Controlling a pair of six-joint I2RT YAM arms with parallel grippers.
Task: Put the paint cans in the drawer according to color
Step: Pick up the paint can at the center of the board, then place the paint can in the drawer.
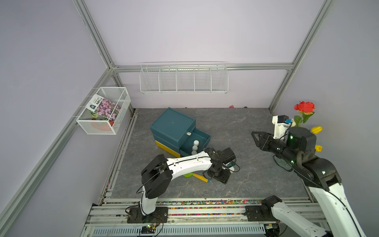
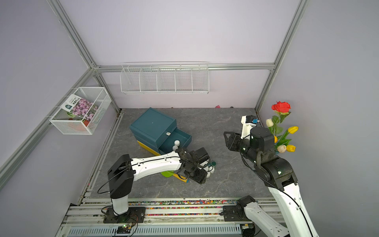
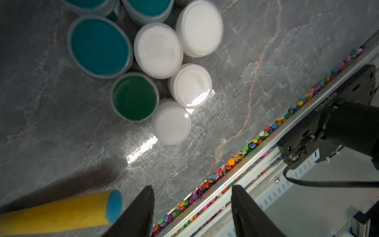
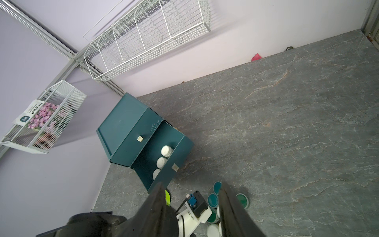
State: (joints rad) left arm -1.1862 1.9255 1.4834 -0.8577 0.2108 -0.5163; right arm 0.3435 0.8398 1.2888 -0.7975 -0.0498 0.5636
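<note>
Left gripper [image 3: 192,197]: black jaws parted, empty. Smooth round plastic paint cans [image 3: 158,50], white and teal lids, cluster touching mid veined grey stone tabletop [image 3: 266,61]. Behind, open teal drawer [image 1: 206,137] holds three white-lidded cans [image 1: 196,142]. Right gripper [image 4: 192,190]: parted, empty.

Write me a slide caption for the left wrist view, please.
Open, empty left gripper beside clustered white cans and teal cans on the grey tabletop.
</note>
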